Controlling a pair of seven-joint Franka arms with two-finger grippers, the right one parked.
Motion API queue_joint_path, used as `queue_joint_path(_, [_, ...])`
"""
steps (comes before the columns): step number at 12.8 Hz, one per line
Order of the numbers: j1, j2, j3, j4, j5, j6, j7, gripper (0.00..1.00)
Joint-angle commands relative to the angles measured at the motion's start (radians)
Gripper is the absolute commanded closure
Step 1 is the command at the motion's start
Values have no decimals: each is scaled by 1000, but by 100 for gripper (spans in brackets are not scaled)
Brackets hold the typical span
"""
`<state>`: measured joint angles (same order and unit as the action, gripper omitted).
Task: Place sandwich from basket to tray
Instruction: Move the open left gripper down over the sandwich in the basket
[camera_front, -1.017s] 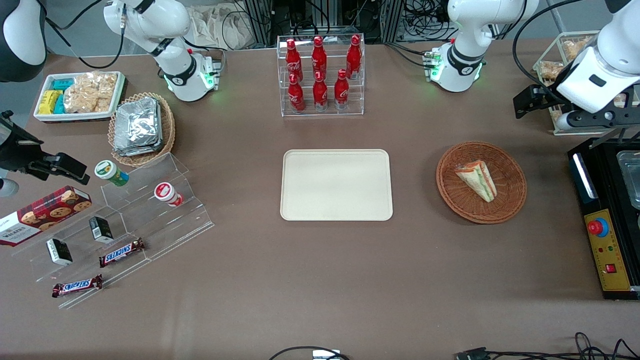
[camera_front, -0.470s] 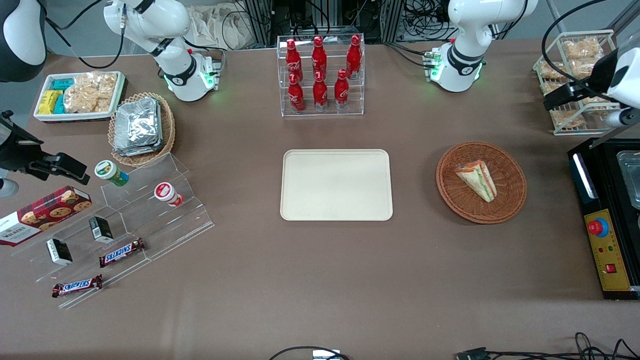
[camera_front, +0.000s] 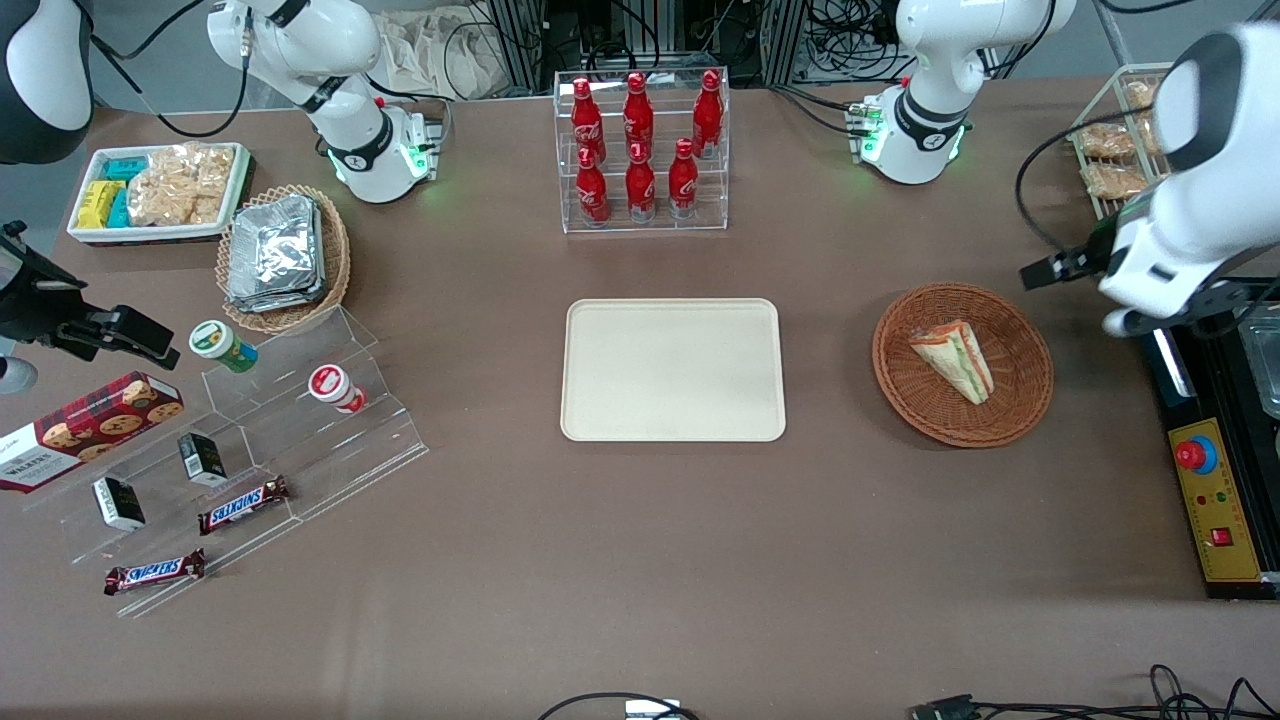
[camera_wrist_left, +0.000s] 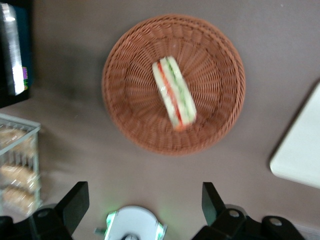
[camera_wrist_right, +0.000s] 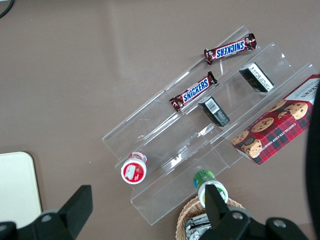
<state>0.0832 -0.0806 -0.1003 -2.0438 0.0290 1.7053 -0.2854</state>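
With its fingers spread wide, the gripper (camera_wrist_left: 142, 202) hangs above the basket (camera_wrist_left: 127, 107) where the sandwich (camera_wrist_left: 174, 91) lies slantwise, so a descent not turned to match may catch the weave or crush the soft bread.

Even, bright light falls from above on the brown matte surface (camera_front: 640, 560), giving only soft, short shadows. The front view is sharp. The left wrist view is blurred, mostly around the wire rack of bread bags at the left edge. The right wrist view is clear.
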Motion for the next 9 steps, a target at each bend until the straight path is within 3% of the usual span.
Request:
queue_joint_path(1, [-8,25,-4,-142,2,187,-31,0])
queue_joint_path(9, [-36,353,-4,-151,9,471,-162,1])
